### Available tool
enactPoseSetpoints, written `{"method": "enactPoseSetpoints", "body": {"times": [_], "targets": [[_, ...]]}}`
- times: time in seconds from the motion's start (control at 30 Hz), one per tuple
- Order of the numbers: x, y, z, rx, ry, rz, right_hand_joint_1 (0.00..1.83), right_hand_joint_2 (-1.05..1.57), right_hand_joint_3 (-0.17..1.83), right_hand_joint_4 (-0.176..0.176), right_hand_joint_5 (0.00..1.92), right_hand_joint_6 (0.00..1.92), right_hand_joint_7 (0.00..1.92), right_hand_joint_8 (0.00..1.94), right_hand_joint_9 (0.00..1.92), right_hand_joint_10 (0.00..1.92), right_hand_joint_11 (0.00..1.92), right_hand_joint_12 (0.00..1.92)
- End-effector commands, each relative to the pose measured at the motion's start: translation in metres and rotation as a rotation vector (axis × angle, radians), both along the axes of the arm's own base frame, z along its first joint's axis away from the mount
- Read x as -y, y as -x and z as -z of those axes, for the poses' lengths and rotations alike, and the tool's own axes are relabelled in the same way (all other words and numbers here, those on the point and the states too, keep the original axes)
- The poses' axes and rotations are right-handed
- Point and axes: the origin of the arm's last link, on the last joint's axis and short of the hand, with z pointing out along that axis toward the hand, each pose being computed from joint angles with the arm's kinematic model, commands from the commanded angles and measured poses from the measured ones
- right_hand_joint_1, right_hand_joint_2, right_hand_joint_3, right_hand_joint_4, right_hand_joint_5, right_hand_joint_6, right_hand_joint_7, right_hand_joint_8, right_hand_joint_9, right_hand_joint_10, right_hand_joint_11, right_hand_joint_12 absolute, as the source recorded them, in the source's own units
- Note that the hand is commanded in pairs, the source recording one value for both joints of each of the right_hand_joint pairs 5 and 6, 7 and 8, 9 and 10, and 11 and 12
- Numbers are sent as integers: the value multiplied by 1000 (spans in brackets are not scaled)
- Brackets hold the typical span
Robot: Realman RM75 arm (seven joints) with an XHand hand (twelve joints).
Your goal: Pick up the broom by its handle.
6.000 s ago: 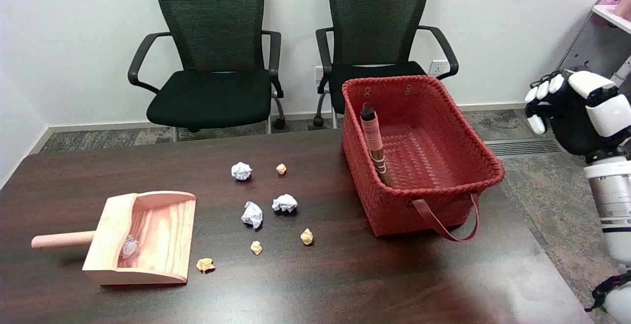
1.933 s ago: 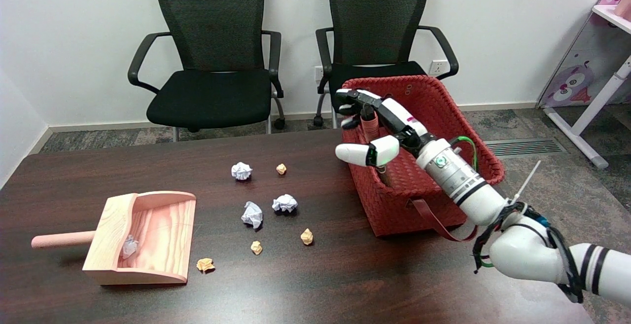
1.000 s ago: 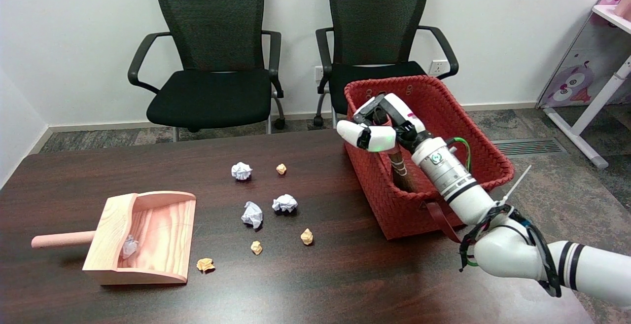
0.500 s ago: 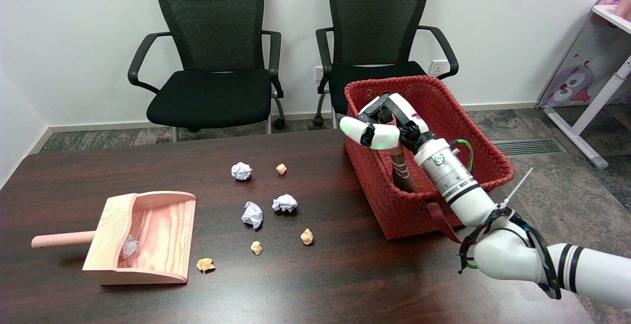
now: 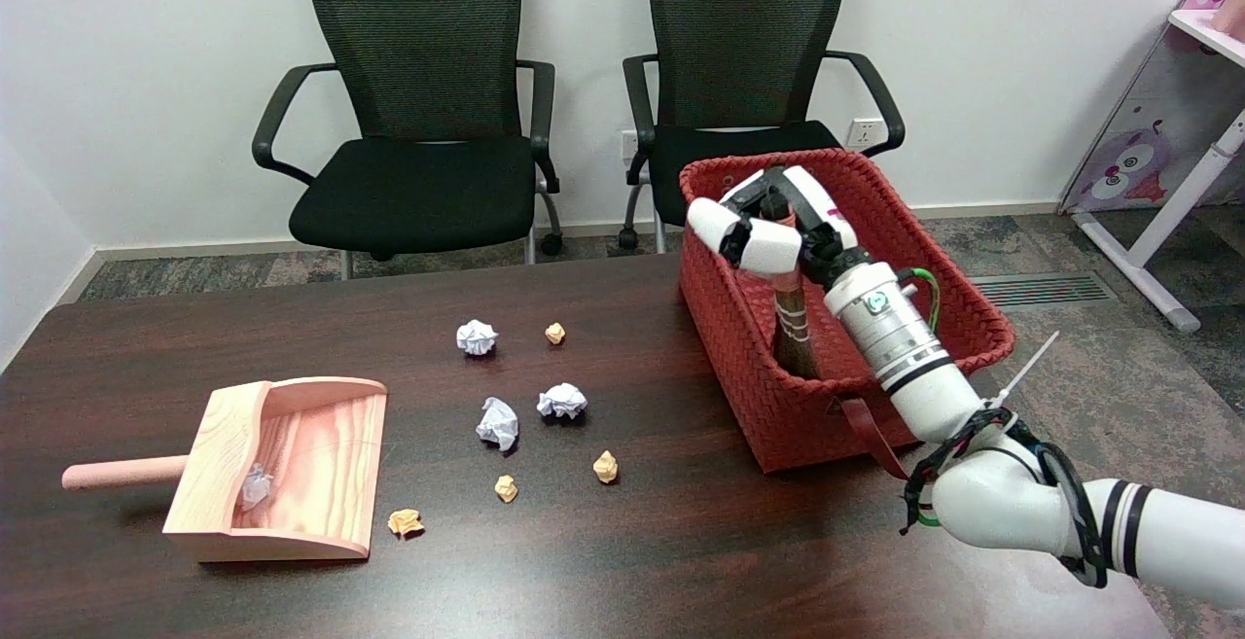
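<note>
At the basket's [image 5: 934, 303] nine-o'clock wall, the right hand [image 5: 778, 221] grips the broom's [image 5: 790, 328] handle; next, I judge, lift straight up.

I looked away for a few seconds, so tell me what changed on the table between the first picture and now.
The right hand came in from the far right, reached over the red basket and closed around the broom handle, which now stands more upright and a little higher. The basket shifted slightly to the right. The wooden dustpan and the paper balls stayed put.
</note>
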Motion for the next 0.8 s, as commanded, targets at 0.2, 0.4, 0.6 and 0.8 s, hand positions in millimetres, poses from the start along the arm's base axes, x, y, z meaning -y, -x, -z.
{"method": "enactPoseSetpoints", "body": {"times": [0.2,0.4,0.6,0.8], "targets": [[-6,-4,0,-11,48,-46,712,713,1083,31,1920,1920,1920,1920,1920,1920,1920,1920],[-9,-1,8,-98,103,-88,695,729,1058,33,1920,1920,1920,1920,1920,1920,1920,1920],[-12,-2,24,-228,132,-164,687,714,1065,33,1920,1920,1920,1920,1920,1920,1920,1920],[-13,-2,35,-302,134,-190,668,683,1100,43,1920,1920,1920,1920,1920,1920,1920,1920]]}}
